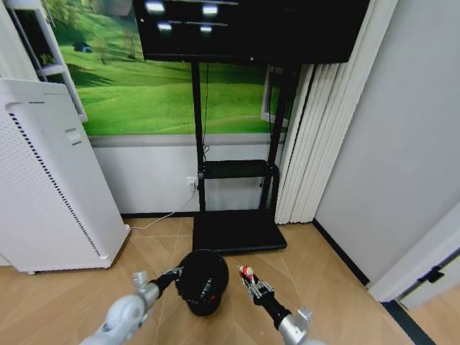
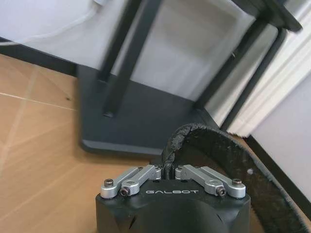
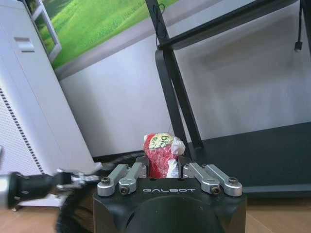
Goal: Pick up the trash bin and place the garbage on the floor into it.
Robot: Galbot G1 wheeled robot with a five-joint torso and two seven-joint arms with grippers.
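A: I see the trash bin (image 1: 203,282) in head view, but inside is too dark to tell. Left gripper (image 1: 177,272) fingertips hidden behind its rim.

B: Same for me. In right wrist view the red wrapper (image 3: 162,159) is half covered by the right gripper (image 3: 163,171), bottom part not visible.

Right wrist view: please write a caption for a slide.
Right gripper holding a red-and-white wrapper beside the trash bin.

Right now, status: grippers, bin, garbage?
Left gripper clamped on trash bin rim. Right gripper shut on red-and-white wrapper, beside the bin. TV stand base just behind.
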